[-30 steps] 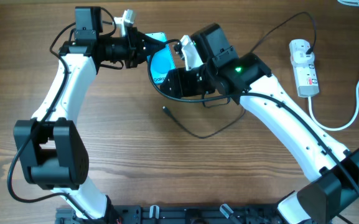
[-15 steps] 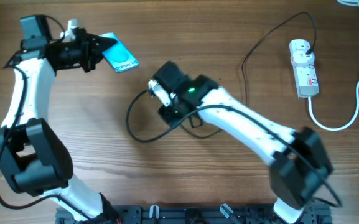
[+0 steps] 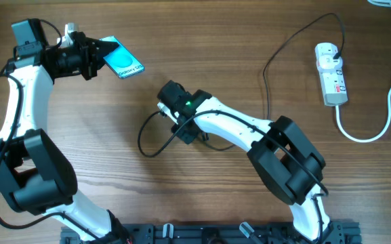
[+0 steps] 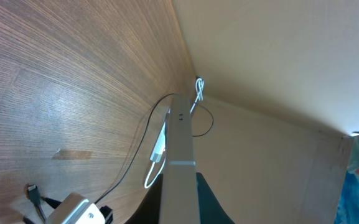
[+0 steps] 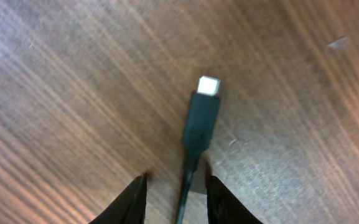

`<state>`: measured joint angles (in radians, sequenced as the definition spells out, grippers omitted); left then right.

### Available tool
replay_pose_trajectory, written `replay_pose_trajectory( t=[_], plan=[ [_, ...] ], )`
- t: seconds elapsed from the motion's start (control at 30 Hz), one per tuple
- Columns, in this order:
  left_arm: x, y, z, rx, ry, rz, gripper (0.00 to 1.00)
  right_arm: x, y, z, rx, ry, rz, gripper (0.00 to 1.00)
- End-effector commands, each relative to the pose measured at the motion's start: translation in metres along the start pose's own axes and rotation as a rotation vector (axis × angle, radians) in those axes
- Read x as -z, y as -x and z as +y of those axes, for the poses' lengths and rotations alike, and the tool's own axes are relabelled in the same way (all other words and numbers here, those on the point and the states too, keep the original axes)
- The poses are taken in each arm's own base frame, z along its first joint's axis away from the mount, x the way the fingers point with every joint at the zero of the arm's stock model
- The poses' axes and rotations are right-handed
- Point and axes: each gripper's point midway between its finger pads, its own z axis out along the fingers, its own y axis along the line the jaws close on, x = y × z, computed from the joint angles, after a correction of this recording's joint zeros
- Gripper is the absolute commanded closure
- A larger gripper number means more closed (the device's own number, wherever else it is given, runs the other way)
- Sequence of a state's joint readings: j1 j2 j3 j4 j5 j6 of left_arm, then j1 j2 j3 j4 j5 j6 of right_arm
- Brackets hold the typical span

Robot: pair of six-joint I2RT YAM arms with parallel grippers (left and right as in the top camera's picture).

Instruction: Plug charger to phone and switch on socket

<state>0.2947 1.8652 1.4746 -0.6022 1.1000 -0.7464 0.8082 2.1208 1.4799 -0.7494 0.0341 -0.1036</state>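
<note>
My left gripper (image 3: 93,57) is shut on the phone (image 3: 123,63), which has a teal-blue screen, and holds it off the table at the far left. In the left wrist view the phone (image 4: 180,163) shows edge-on between the dark fingers. The charger is a thin black cable (image 3: 143,139) that loops on the table. Its dark plug tip with a metal end (image 5: 201,114) lies on the wood. My right gripper (image 5: 178,194) is low over the table and open, with its fingers on either side of the cable just behind the plug. The white socket (image 3: 332,74) lies at the far right.
A thicker white cable (image 3: 378,125) curves from the socket towards the right edge. The black cable runs from the socket in an arc (image 3: 270,64) to the table's middle. My right arm's elbow (image 3: 286,152) sits right of centre.
My left gripper carried the phone from the table's middle to the far left. My right gripper moved down onto the cable end, and the cable now forms a loop.
</note>
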Motion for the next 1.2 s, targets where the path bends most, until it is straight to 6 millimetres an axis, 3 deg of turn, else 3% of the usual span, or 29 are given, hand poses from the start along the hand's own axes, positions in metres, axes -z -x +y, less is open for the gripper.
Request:
replay_pose_trajectory(
  t=[0.0, 0.1, 0.17, 0.3, 0.33, 0.43, 0.5, 0.6, 0.8, 0.93, 1.07, 1.17],
  plan=[
    [0.006, -0.005, -0.015, -0.042, -0.029, 0.003, 0.96, -0.013, -0.009, -0.006, 0.006, 0.031, 0.029, 0.78],
    [0.006, -0.005, -0.015, -0.042, -0.029, 0.003, 0.96, -0.013, -0.009, -0.008, 0.001, 0.034, 0.031, 0.96],
    [0.006, -0.005, -0.015, -0.064, -0.029, 0.003, 0.96, -0.005, -0.004, -0.004, -0.010, 0.057, 0.005, 0.96],
    [0.006, -0.005, -0.015, -0.090, -0.030, 0.004, 0.96, 0.033, 0.002, -0.005, -0.024, 0.098, -0.055, 0.96],
    [0.006, -0.006, -0.015, -0.095, -0.030, 0.005, 0.96, 0.051, 0.004, -0.007, -0.026, 0.093, -0.081, 0.96],
    [0.005, -0.012, -0.021, -0.158, -0.064, 0.038, 0.96, 0.132, 0.016, -0.001, -0.084, 0.173, -0.256, 0.96],
    [0.009, -0.029, -0.044, -0.289, -0.199, 0.131, 0.96, 0.190, 0.008, 0.013, -0.152, 0.360, -0.345, 0.96],
    [0.004, -0.045, -0.054, -0.333, -0.251, 0.196, 0.96, 0.235, -0.011, 0.030, -0.171, 0.509, -0.381, 0.96],
    [-0.054, -0.083, -0.055, -0.312, -0.145, 0.273, 0.96, 0.249, -0.013, 0.037, -0.276, 0.571, -0.374, 0.96],
    [-0.079, -0.094, -0.060, -0.254, -0.096, 0.266, 0.96, 0.251, -0.008, 0.036, -0.377, 0.592, -0.365, 0.96],
    [-0.085, -0.095, -0.066, -0.281, -0.104, 0.256, 0.96, 0.246, 0.001, 0.027, -0.510, 0.580, -0.363, 0.96],
    [-0.085, -0.094, -0.073, -0.328, -0.134, 0.257, 0.96, 0.242, 0.012, 0.031, -0.501, 0.641, -0.364, 0.96]
  ],
)
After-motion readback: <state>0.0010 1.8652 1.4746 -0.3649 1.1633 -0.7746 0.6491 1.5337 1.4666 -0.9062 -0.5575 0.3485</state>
